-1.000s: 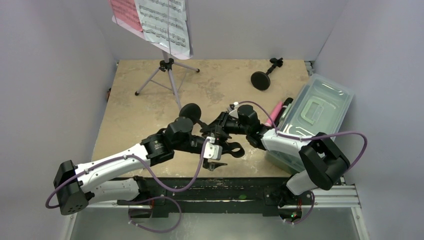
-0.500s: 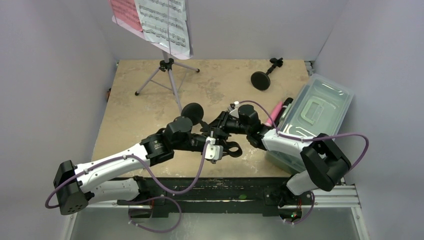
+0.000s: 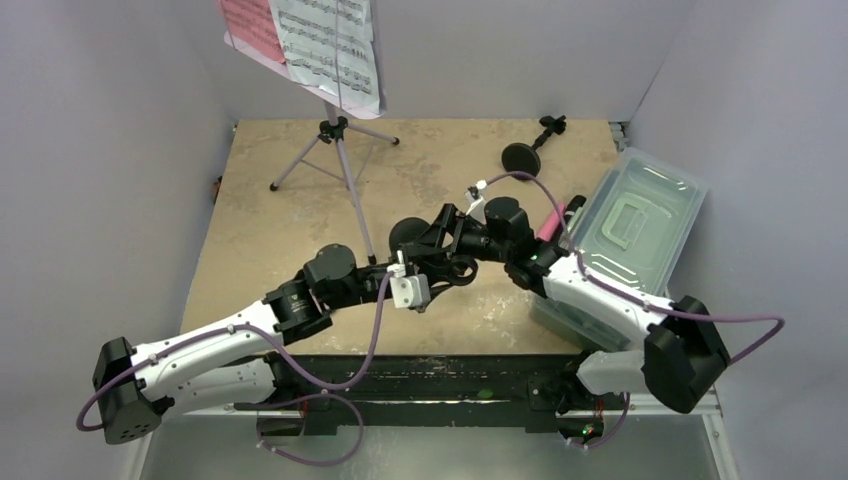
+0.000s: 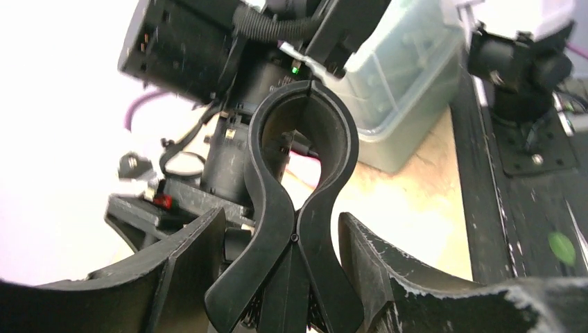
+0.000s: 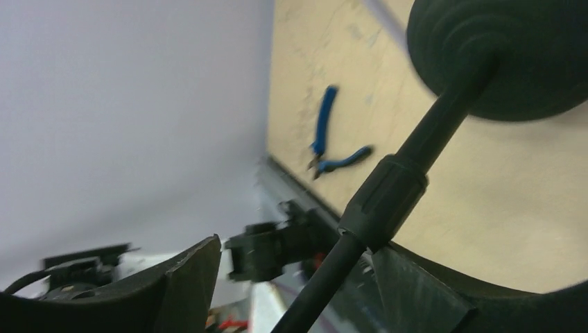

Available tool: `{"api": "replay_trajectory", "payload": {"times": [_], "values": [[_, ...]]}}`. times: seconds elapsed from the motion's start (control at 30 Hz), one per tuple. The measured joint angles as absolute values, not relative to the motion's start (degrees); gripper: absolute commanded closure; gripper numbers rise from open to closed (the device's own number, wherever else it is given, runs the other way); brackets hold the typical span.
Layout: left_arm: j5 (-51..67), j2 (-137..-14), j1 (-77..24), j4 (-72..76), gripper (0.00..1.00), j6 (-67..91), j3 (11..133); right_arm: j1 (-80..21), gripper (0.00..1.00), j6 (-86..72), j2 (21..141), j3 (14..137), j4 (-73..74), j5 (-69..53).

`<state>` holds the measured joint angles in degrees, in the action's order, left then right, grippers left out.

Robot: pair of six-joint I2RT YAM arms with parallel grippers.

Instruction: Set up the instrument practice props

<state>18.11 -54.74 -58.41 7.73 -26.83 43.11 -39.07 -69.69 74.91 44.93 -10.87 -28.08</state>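
Observation:
A black round-based pole [image 3: 408, 233] hangs tilted above mid-table between both arms. My left gripper [image 4: 283, 215] is shut on the two tabs of its black clip [image 4: 301, 132]. My right gripper [image 5: 298, 246] stands open around the pole's shaft [image 5: 385, 198], which lies near one finger, with the round base [image 5: 506, 48] beyond. The lavender music desk on its tripod [image 3: 340, 160] stands at back left with pink [image 3: 250, 30] and white [image 3: 330, 45] pages on it. Another black pole [image 3: 522, 158] lies at the back. A pink microphone [image 3: 552, 222] leans by the tub.
A clear plastic tub [image 3: 640, 215] sits at the right edge, close behind my right arm. Blue-handled pliers [image 5: 326, 142] lie on the board near the left wall. Grey walls close in the board on three sides.
My right gripper has opened off the pole. My left jaws have closed in on the clip. Both grippers and the pole have shifted.

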Motion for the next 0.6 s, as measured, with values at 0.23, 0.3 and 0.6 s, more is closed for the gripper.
{"api": "replay_trajectory", "payload": {"times": [0.23, 0.3, 0.6], "values": [[11.0, -51.5, -58.9, 26.8, 1.0, -13.8, 32.3, -39.2, 0.05, -46.0, 69.6, 57.6, 13.5, -3.1], [8.5, -51.9, -58.8, 29.8, 1.0, -11.2, 30.6, -38.8, 0.02, -40.8, 69.4, 61.7, 19.1, 5.9], [-0.5, -52.7, -58.5, 34.0, 1.0, -2.9, 29.4, -38.7, 0.01, -40.9, 81.4, 69.5, 35.8, 31.2]]}}
